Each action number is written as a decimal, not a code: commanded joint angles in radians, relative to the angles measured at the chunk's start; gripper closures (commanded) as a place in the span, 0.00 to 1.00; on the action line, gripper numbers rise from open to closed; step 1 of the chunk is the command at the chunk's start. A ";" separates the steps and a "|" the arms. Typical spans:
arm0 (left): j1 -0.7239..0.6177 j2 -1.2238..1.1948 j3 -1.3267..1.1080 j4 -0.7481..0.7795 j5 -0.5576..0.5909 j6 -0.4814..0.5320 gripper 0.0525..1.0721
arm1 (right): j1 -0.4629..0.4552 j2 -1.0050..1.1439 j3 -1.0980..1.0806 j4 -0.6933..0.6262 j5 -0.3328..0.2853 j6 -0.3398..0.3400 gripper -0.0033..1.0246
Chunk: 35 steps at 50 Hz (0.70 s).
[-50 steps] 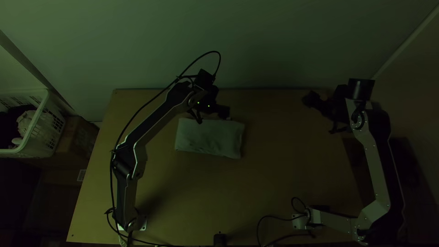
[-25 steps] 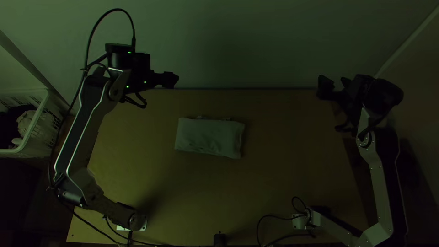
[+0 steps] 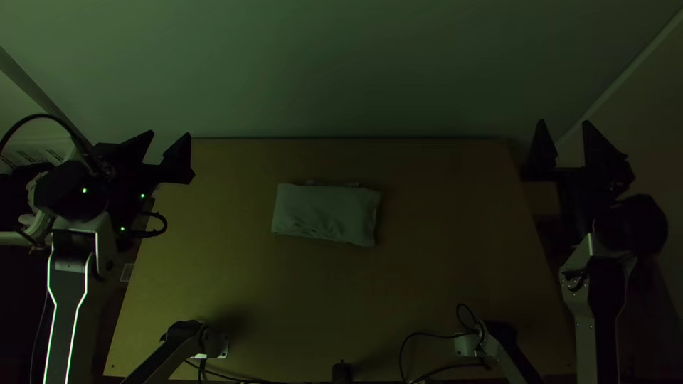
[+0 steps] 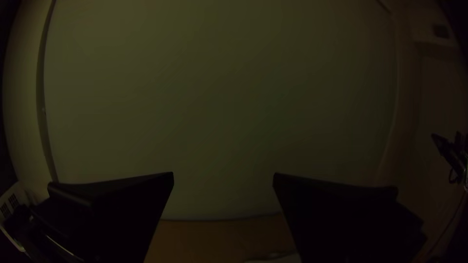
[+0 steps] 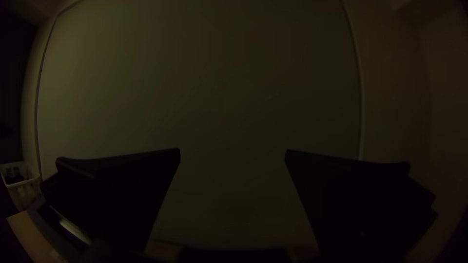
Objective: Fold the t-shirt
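Matt, wrinkled cloth t-shirt [image 3: 326, 213]; smooth wooden table [image 3: 427, 284].

A light wooden table [image 3: 427, 284] is carrying the pale t-shirt [image 3: 326, 215], which is lying folded in a compact rectangle, while the left arm's base [image 3: 222, 346] and right arm's base [image 3: 466, 345] are standing toward the near edge.

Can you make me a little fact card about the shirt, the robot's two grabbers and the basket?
t-shirt: folded into a small rectangle, lying on the table
left end effector: open and empty, by the far left corner
right end effector: open and empty, by the far right corner
basket: white, off the table's left side
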 commanded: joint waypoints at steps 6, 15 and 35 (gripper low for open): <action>0.063 -0.257 -0.252 0.166 -0.095 0.097 0.04 | 0.004 -0.200 -0.213 0.155 0.004 -0.024 0.04; 0.103 -0.530 -0.563 0.333 -0.133 0.201 0.04 | 0.029 -0.326 -0.354 0.188 0.004 -0.016 0.04; 0.152 -0.873 -0.992 0.363 -0.204 0.222 0.04 | 0.017 -0.491 -0.727 0.230 0.005 0.035 0.04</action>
